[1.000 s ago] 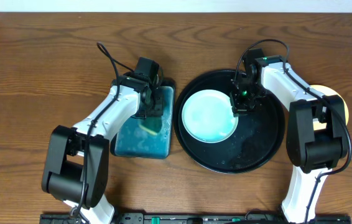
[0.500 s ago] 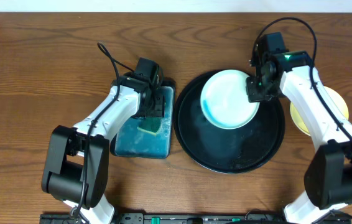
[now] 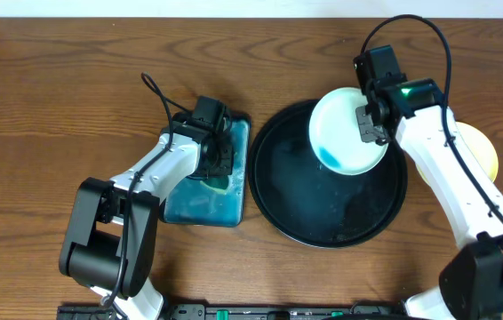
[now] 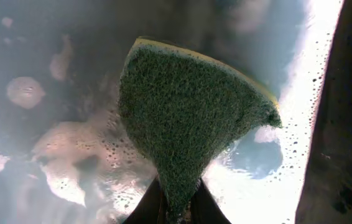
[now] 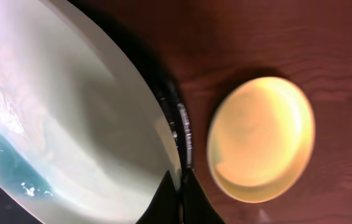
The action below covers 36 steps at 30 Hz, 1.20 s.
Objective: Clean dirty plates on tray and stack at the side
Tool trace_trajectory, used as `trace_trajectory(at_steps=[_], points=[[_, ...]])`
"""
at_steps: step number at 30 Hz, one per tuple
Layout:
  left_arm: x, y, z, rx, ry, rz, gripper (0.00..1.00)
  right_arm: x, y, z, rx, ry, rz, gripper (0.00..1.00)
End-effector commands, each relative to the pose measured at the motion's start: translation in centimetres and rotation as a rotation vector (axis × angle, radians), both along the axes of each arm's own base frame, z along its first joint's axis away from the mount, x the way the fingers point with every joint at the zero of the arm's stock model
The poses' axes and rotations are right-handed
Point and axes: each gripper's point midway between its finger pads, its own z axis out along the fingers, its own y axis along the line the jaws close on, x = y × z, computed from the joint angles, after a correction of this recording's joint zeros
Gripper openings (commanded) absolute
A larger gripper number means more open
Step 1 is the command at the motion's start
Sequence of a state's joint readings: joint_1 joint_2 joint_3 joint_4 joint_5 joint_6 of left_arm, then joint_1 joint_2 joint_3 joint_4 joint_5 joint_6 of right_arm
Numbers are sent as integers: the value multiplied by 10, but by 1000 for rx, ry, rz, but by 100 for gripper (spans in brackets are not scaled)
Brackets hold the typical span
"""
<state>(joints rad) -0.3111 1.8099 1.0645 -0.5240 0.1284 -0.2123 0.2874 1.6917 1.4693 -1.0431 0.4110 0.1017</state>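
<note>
Your overhead view looks straight down on the bench (image 3: pixel 47 98) from well above, with the arm bases at its bottom edge. It takes in the teal tray (image 3: pixel 200 212) and the black tray (image 3: pixel 323 227) together.

Your left wrist view sits very close and looks along the left gripper (image 4: pixel 176 208) at the sponge (image 4: pixel 188 118), which fills the middle. Overhead shows that same sponge (image 3: pixel 220 184) as a small patch.

Your right wrist view looks down past the right gripper (image 5: pixel 179 198) from a little farther off. It faces the pale plate (image 5: pixel 70 112), the black tray's rim (image 5: pixel 177 124) and the yellow plate (image 5: pixel 260 146). Overhead shares all three on its right side.
</note>
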Motion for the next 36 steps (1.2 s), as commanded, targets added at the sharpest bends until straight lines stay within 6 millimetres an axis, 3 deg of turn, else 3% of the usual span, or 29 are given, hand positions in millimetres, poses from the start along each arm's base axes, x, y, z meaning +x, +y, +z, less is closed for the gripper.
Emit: trace_trajectory(at_steps=[1,7,8,10,15,25,36], points=[[-8,5,-8,17,27,7,7,0,-8,29,-66,-90,-9,1],[3,2,18,-9,-41,26,7,-3,-18,50,-106,-150,-30,1],[5,2,23,-14,-57,27,15,-3,-20,54,-118,-162,-34,1],[7,1,31,-21,-79,28,40,-4,-21,60,-138,-180,-32,1],[3,3,28,-16,-64,29,56,-4,-14,67,-182,-194,17,1],[-3,5,24,-10,-43,29,56,-8,5,91,-386,-251,101,1],[-3,5,24,-10,-44,30,56,-18,41,113,-532,-326,203,1]])
